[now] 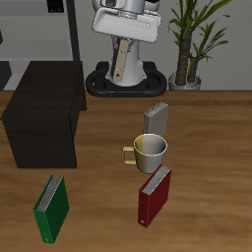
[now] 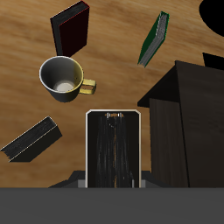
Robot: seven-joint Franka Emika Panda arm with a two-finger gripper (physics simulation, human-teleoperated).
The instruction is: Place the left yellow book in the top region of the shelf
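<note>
My gripper [image 1: 123, 47] is shut on the left yellow book [image 1: 119, 63], a thin tan hardcover. It hangs high above the table's back, near the robot base. In the wrist view the held book [image 2: 112, 149] shows edge-on with striped pages. The shelf [image 1: 44, 116], a large matte black cabinet, stands on the table, apart from the book and nearer the front; it also shows in the wrist view [image 2: 188, 114]. The other yellow book [image 1: 156, 118] stands upright behind the mug.
A grey mug [image 1: 149, 152] with a yellow handle stands mid-table. A dark red book [image 1: 155, 194] and a green book [image 1: 51, 209] stand near the front edge. A potted plant [image 1: 192, 39] and a grey metal-frame rack [image 1: 44, 30] are at the back.
</note>
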